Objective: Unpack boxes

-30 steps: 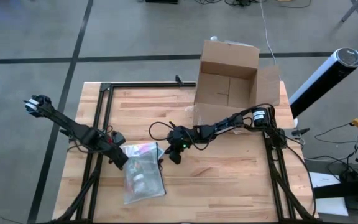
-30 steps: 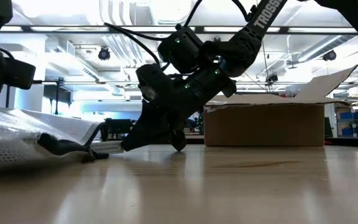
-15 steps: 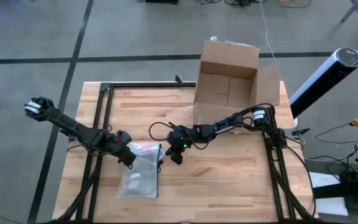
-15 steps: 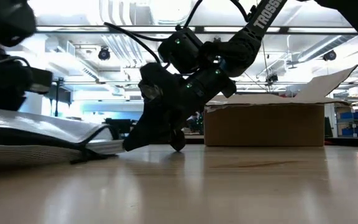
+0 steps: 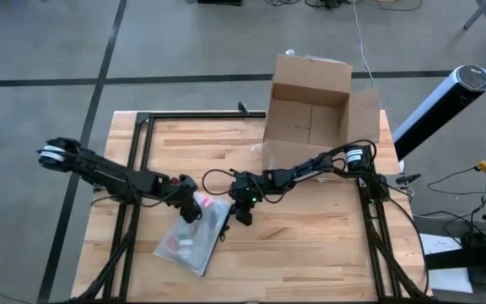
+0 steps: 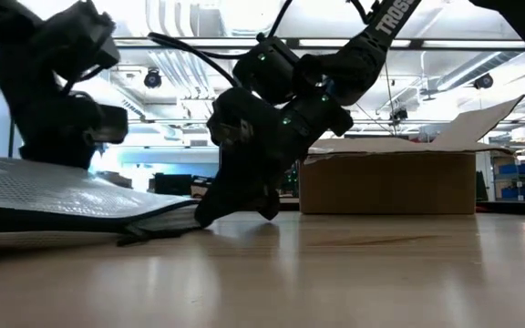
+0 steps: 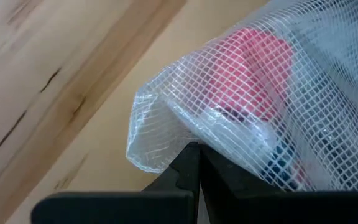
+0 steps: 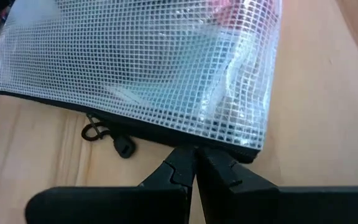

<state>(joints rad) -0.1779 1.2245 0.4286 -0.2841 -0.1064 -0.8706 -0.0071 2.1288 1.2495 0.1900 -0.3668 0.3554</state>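
Note:
The brown cardboard box (image 5: 309,114) stands open at the table's far right, resting on its base, also in the low view (image 6: 386,182). A flat mesh zip pouch (image 5: 194,232) lies slantwise near the table's middle, with something red (image 7: 260,68) showing through it. My left gripper (image 5: 191,207) is shut at the pouch's far left part. My right gripper (image 5: 243,214) is shut at the pouch's zip edge on its right side. In the low view the pouch (image 6: 53,191) slopes down from the left gripper to the table. My left gripper pinches the pouch's edge close to a corner (image 7: 166,149) between its shut fingers, slanting down from the table's left. That end is raised off the table. My right gripper pinches the black zip edge (image 8: 229,152) near a corner, slanting down from the right; this end (image 6: 167,219) sits low at the tabletop.
A black metal frame (image 5: 142,135) runs along the table's left and far sides. The zip pull (image 8: 123,147) lies on the wood beside the zip edge. Bare wooden tabletop (image 5: 310,245) stretches to the near right. A white-and-black cylinder (image 5: 441,101) stands beyond the right edge.
My left gripper has moved toward the table's right and slightly down, taking the pouch's far end with it. The pouch has turned about from lying near-to-far into a slant, while its corner by my right gripper has stayed in place.

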